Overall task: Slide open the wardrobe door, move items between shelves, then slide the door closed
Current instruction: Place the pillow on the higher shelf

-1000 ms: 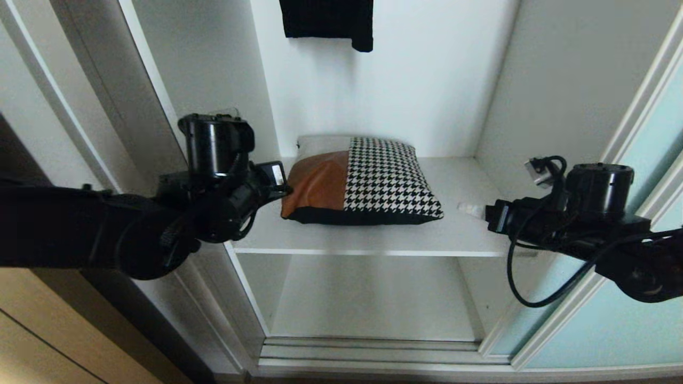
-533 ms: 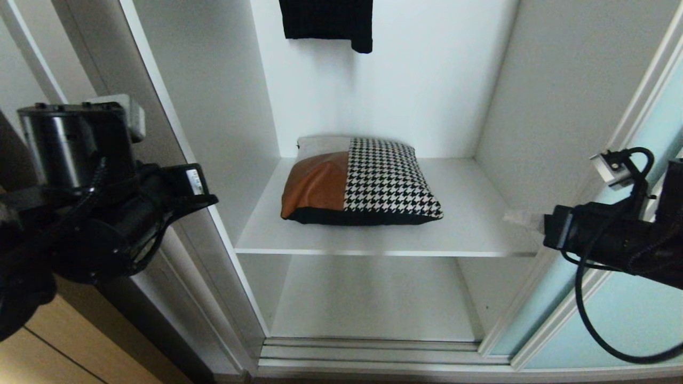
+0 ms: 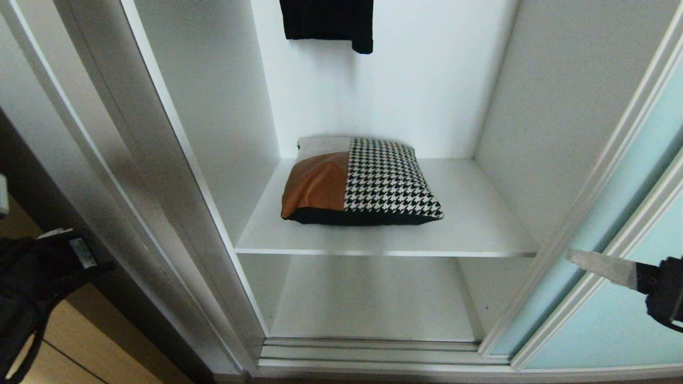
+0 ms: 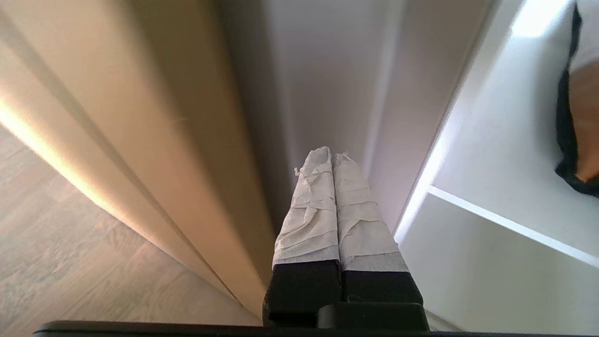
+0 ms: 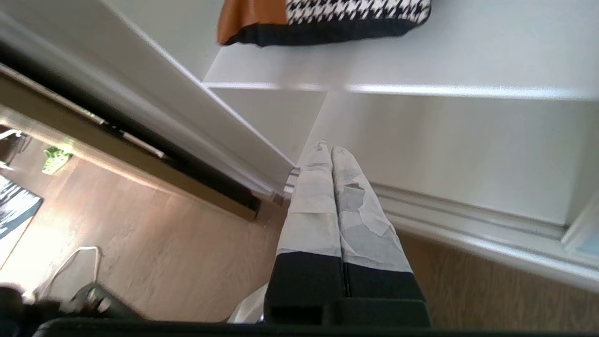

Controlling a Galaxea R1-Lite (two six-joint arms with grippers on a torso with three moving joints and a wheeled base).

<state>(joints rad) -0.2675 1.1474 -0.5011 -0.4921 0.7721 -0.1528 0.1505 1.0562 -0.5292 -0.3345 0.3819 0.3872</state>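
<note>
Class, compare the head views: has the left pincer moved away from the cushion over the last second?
Yes. The left pincer has drawn back from the cushion toward the picture's lower left, outside the wardrobe opening.

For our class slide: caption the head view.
Cushion lies on the upper shelf of the open wardrobe; both grippers, left and right, hang outside.

Both arms have pulled back from the cushion (image 3: 360, 181), the left hand (image 4: 332, 157) and right hand (image 5: 330, 150) now pressed closed.

Tan-brown and black-and-white houndstooth cushion (image 3: 360, 181), white shelves (image 3: 469, 229), pale aqua sliding door (image 3: 603, 325), black garment (image 3: 326, 21).
</note>
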